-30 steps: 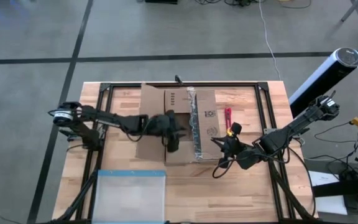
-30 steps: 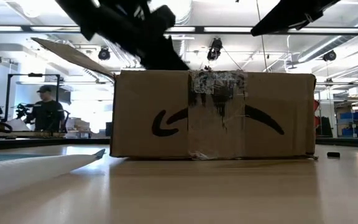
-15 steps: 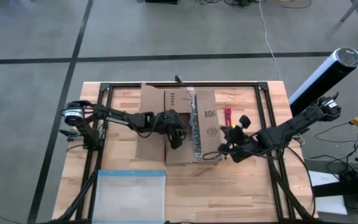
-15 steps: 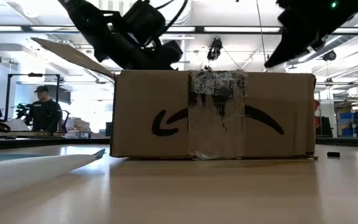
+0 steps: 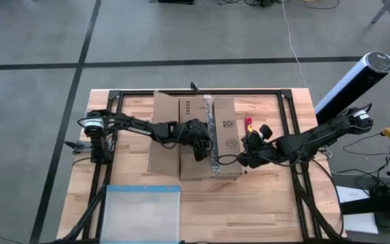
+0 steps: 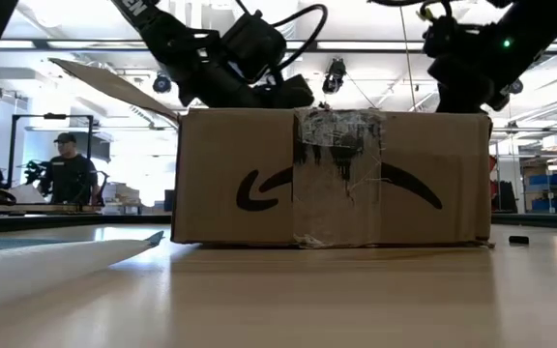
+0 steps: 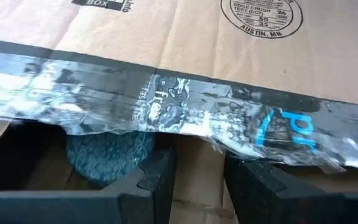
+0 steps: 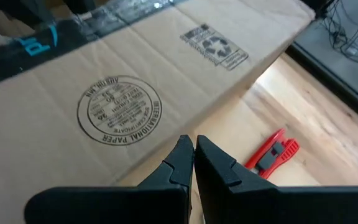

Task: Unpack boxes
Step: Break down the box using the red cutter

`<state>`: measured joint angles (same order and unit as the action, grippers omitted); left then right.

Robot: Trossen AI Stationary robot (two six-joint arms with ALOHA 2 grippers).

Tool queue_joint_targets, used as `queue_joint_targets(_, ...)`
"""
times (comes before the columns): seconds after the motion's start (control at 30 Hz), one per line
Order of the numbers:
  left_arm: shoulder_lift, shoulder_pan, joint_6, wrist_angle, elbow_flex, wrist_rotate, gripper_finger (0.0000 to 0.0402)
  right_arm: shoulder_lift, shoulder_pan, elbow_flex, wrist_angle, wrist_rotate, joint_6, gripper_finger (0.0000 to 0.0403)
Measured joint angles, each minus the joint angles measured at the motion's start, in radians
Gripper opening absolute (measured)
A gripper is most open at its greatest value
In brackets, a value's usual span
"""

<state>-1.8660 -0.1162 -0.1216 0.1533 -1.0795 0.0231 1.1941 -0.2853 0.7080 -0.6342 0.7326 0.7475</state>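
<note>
The brown corrugated cardboard box [image 5: 205, 135] sits mid-table, one flap open, the other under shiny tape [image 7: 166, 112]; left gripper [image 7: 194, 180], fingers parted, reaches inside; right gripper [image 8: 194, 158], closed empty, hovers beside the shut flap; contents not yet removed

One brown corrugated cardboard shipping box [image 5: 208, 139] sits upright mid-table, its left top flap folded open outward, its right flap lying flat, with torn shiny tape along the centre seam and down its front face.
</note>
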Motion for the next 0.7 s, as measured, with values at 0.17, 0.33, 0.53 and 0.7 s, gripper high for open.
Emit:
queue_joint_targets(0.17, 0.004, 0.002, 0.005, 0.003, -0.025, -0.007, 0.0118, 0.000, 0.005, -0.011, 0.038, -0.011, -0.009, 0.0000)
queue_joint_targets(0.33, 0.008, 0.010, 0.022, 0.009, -0.062, -0.010, 0.0107, 0.002, 0.005, -0.012, 0.140, -0.047, -0.075, 0.0000)
queue_joint_targets(0.53, 0.008, 0.029, 0.057, 0.004, -0.100, -0.009, 0.0106, 0.049, 0.008, -0.012, 0.299, -0.104, -0.168, 0.0000)
queue_joint_targets(0.7, 0.008, 0.047, 0.088, 0.001, -0.131, -0.005, 0.0112, 0.103, 0.020, -0.009, 0.382, -0.117, -0.197, 0.0000)
